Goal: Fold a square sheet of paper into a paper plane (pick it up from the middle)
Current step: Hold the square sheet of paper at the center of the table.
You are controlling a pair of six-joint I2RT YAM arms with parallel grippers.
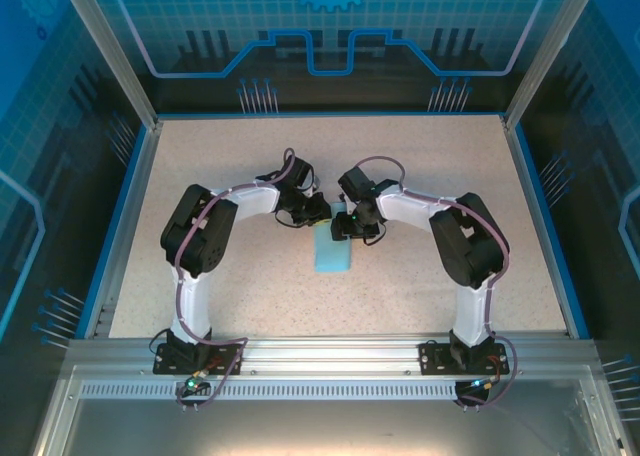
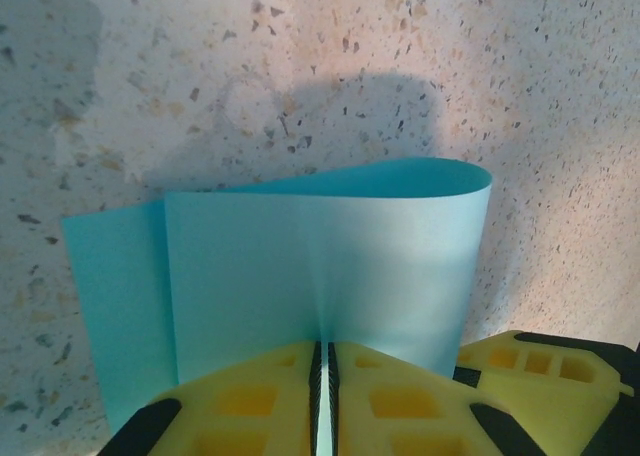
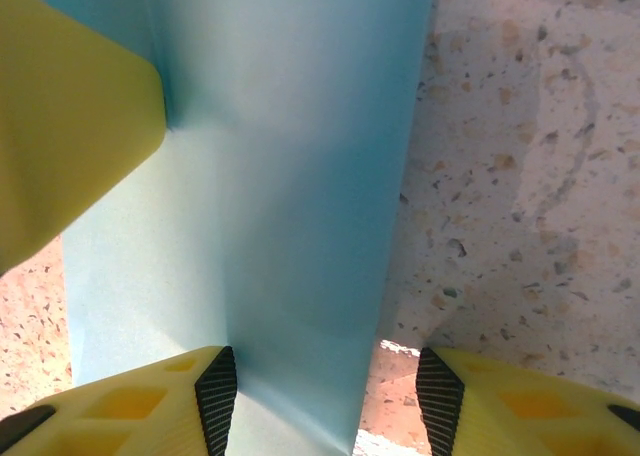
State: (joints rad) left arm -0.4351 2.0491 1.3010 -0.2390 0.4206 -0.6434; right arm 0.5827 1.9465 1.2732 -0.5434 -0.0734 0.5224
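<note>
**Folded blue sheet pinched at mid-table**

The square sheet of paper (image 1: pixel 333 251) is seen near the middle of the speckled table (image 1: pixel 450 156). Its far edge is met by the left gripper (image 1: pixel 318 214) and the right gripper (image 1: pixel 345 226), which are brought close together there. In the left wrist view the sheet (image 2: pixel 320 266) is bent over on itself: the upper layer is curved round in a soft loop at the right, and a lower layer is left showing at the left. The left gripper (image 2: pixel 322 376) is nearly shut on the middle of the upper layer, so that the paper is pinched between the yellow fingers. In the right wrist view the right gripper (image 3: pixel 327 386) is held spread, with the pale blue sheet (image 3: pixel 290 176) passed between its black pads. The pad on the left of that view is touched by the paper, while the other pad is kept apart from it
</note>
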